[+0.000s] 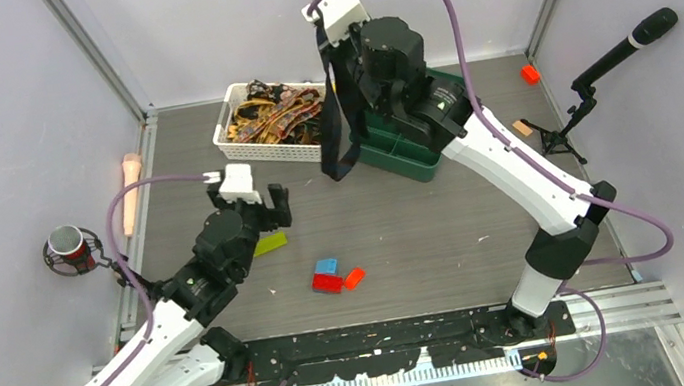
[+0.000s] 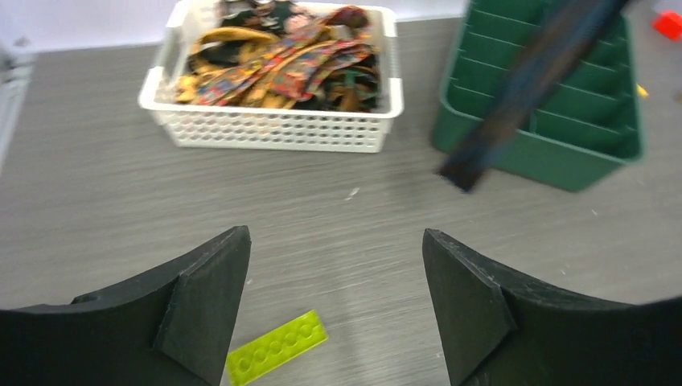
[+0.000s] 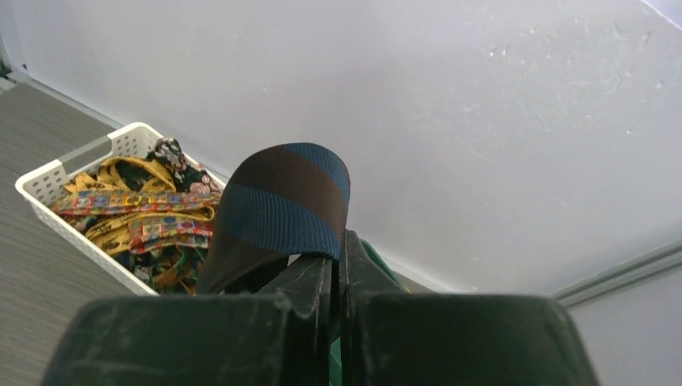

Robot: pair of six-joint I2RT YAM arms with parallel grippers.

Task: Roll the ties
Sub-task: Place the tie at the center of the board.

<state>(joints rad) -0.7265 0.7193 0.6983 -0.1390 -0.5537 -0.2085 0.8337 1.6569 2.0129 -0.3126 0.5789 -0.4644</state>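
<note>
Left pincer (image 2: 334, 237): nearest you, well above the surface, jaws wide with nothing between them. If you reach for the hanging cloth from here you may close on air, because a loose strip can sway.

Lime brick (image 2: 277, 347): flat on the surface under that pincer. A low sweep could push it along, or it could end up under the cloth you mean to roll.

White basket (image 2: 273, 129): holds the patterned ties (image 2: 281, 64) in a tangled heap. Clip its rim and you could drag the whole basket.

Blue and red bricks (image 1: 327, 276): they lie mid-surface, where you would likely lay a tie out. Cloth set over them would roll lumpy.

Navy tie (image 1: 334, 103): hangs doubled from above, between the basket and the tray. You cannot tell whether its lower end touches the surface. Lowered carelessly, it could drop into a compartment or catch on the tray wall.

Right pincer (image 3: 338, 257): raised high and clamped on the navy tie, which folds over its tips. The bite looks narrow, so a quick swing could let the cloth slip out.

Green tray (image 2: 547, 153): stands right behind the hanging tie, so it is the likeliest snag.
</note>
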